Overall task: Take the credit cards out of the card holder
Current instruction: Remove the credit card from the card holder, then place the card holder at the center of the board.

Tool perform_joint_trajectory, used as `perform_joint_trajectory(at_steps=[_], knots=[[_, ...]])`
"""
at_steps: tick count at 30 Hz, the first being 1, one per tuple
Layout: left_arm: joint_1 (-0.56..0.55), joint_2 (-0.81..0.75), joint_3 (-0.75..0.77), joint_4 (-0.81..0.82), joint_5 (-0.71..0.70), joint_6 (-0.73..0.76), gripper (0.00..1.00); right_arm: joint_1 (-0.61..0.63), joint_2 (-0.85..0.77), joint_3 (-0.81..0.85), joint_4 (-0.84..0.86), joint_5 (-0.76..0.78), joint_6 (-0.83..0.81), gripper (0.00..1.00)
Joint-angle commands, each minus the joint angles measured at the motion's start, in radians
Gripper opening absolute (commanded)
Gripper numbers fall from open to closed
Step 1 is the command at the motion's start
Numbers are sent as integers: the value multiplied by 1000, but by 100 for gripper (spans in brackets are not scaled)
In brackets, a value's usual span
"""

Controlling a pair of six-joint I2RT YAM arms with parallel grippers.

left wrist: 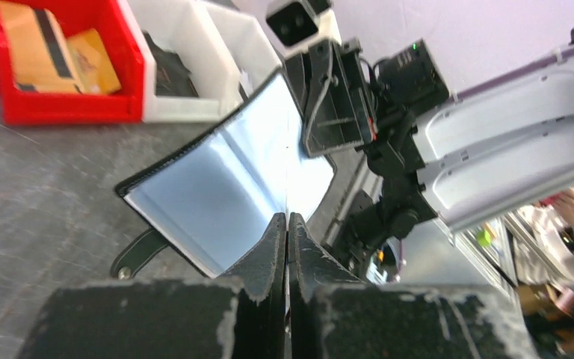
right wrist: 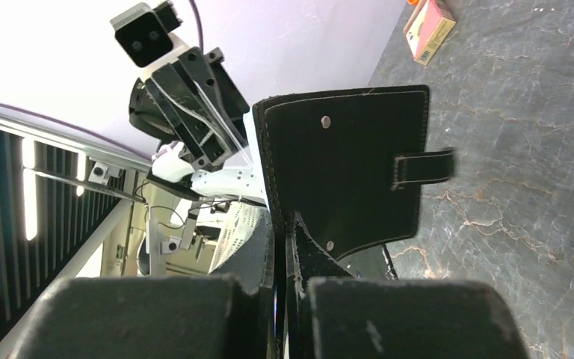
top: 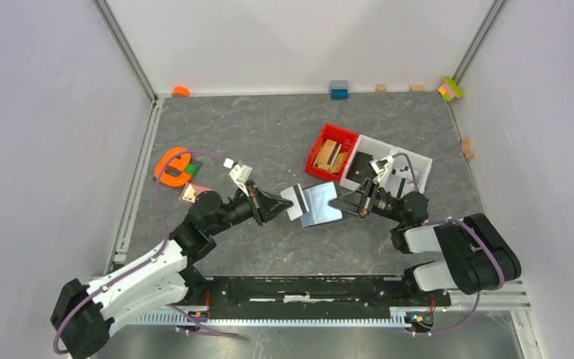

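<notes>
The card holder [top: 321, 204] is held open above the table, pale blue-grey inside [left wrist: 217, 187] and black outside [right wrist: 344, 172], its snap strap [right wrist: 422, 166] sticking out. My right gripper [top: 338, 203] is shut on the holder's right edge [right wrist: 282, 224]. A greyish-white credit card [top: 293, 202] juts from the holder's left side. My left gripper [top: 282, 203] is shut on it, and in the left wrist view the card shows only as a thin pale line [left wrist: 287, 191] between the jaws. A small pink and yellow box lies on the table beside the left arm.
A red bin [top: 321, 139] with tan cards and a white bin [top: 417, 164] stand just behind the right gripper. An orange object [top: 172, 166] lies at the left. A blue brick [top: 338, 90] and small blocks line the far wall.
</notes>
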Motion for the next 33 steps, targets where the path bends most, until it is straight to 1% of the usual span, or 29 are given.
perform_joint_trajectory(at_steps=[1, 3, 7, 9, 10, 11, 12, 15, 16, 17, 18, 21, 25, 26, 28, 32, 33], knots=[[6, -104, -4, -65, -171, 65, 2, -15, 23, -14, 483, 15, 5, 0], [6, -148, -17, -82, -221, 69, 2, -14, 44, -19, 469, 22, -7, 0], [6, -228, -44, -99, -297, 80, 2, -8, 71, -20, 314, 29, -95, 0], [6, -253, -53, -100, -316, 82, 2, 9, 69, -6, 187, 37, -180, 0], [6, -258, -56, -100, -320, 81, 2, 23, 64, 4, 91, 47, -232, 0], [6, -259, -56, -100, -322, 81, 2, 36, 55, 23, -31, 57, -316, 0], [6, -256, -55, -101, -322, 81, 2, 51, 42, 53, -201, 76, -416, 0], [6, -237, -46, -107, -318, 79, 2, 94, -11, 160, -717, 209, -712, 0], [6, -229, -43, -109, -318, 79, 2, 106, -25, 199, -860, 274, -802, 0], [6, -221, -41, -110, -315, 80, 2, 122, -40, 224, -954, 352, -861, 0], [6, -213, -38, -112, -314, 79, 2, 132, -50, 250, -1038, 413, -912, 0], [6, -200, -32, -114, -308, 80, 2, 163, -56, 317, -1207, 578, -1017, 0], [6, -194, -30, -115, -309, 80, 2, 221, -30, 398, -1344, 769, -1104, 2], [6, -195, -30, -117, -311, 79, 2, 241, -19, 418, -1384, 828, -1122, 4], [7, -198, -30, -122, -318, 79, 2, 275, 3, 457, -1435, 894, -1145, 13], [6, -197, -28, -131, -333, 78, 2, 327, 5, 489, -1454, 886, -1154, 43], [6, -192, -27, -131, -332, 77, 2, 336, -4, 486, -1444, 864, -1155, 46]])
